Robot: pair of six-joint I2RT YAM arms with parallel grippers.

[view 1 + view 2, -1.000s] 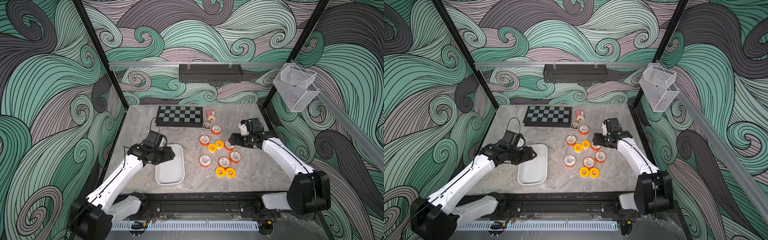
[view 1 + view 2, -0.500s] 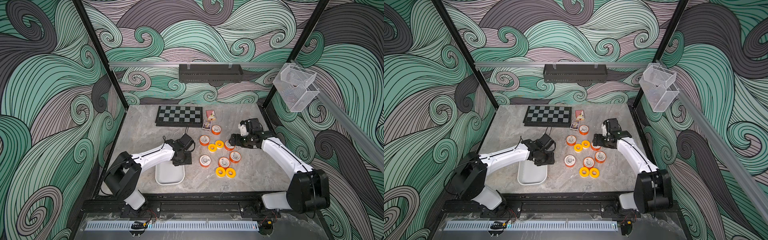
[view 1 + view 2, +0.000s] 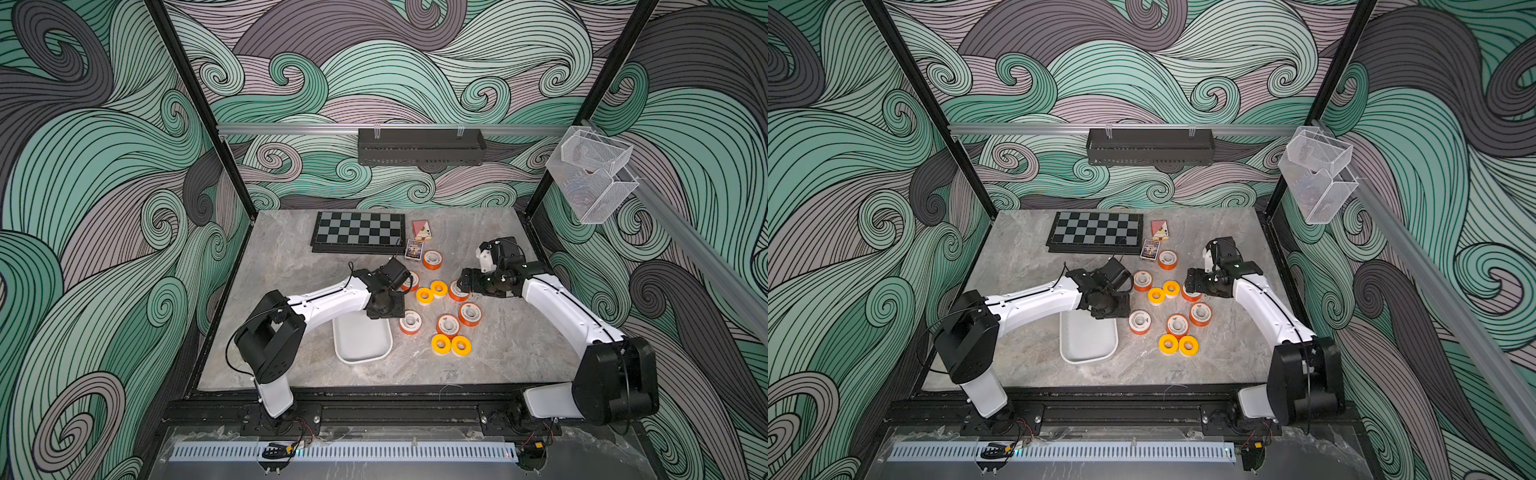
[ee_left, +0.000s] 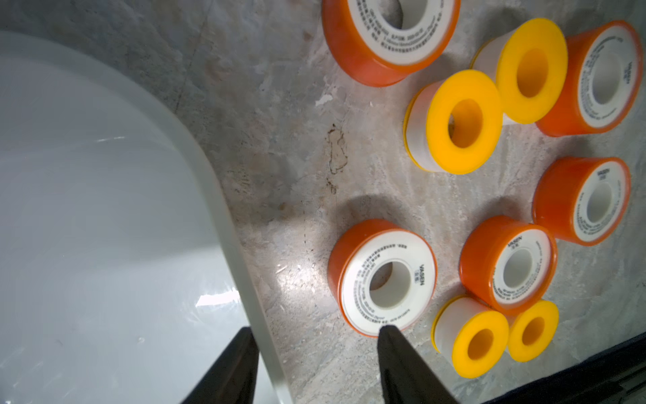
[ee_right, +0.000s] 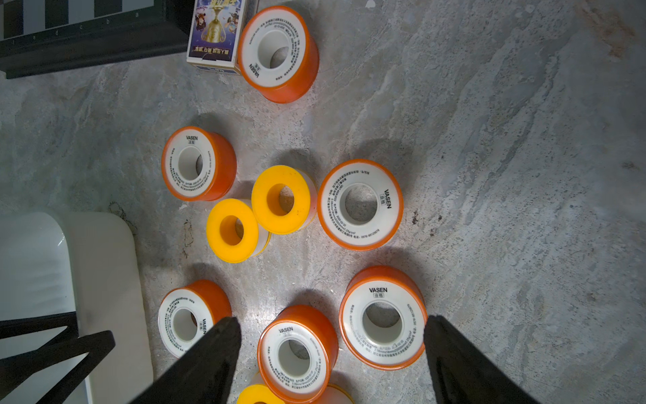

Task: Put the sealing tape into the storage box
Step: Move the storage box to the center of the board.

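Several sealing tape rolls lie loose on the stone table right of the storage box (image 3: 361,353), a shallow white tray that shows nothing inside. Orange spools include one beside the tray (image 3: 410,322) (image 4: 384,276) and two close together (image 5: 297,353) (image 5: 382,318). Yellow rings lie in pairs (image 3: 424,296) (image 3: 441,344). My left gripper (image 3: 386,308) (image 4: 316,330) hangs open and holds nothing. One of its fingers is over the tray's rim (image 4: 223,210) and the other is by the nearest orange spool. My right gripper (image 3: 463,286) (image 5: 330,321) is open wide above the two close orange spools.
A folded chessboard (image 3: 359,232) and two playing-card packs (image 3: 422,228) (image 3: 414,249) lie at the back of the table. A long black shelf (image 3: 419,147) hangs on the rear wall. Clear mesh baskets (image 3: 590,174) hang on the right rail.
My left arm has swung from the tray's left side across to its far right corner, next to the rolls, and its jaws have narrowed a little. The right arm has stayed put.
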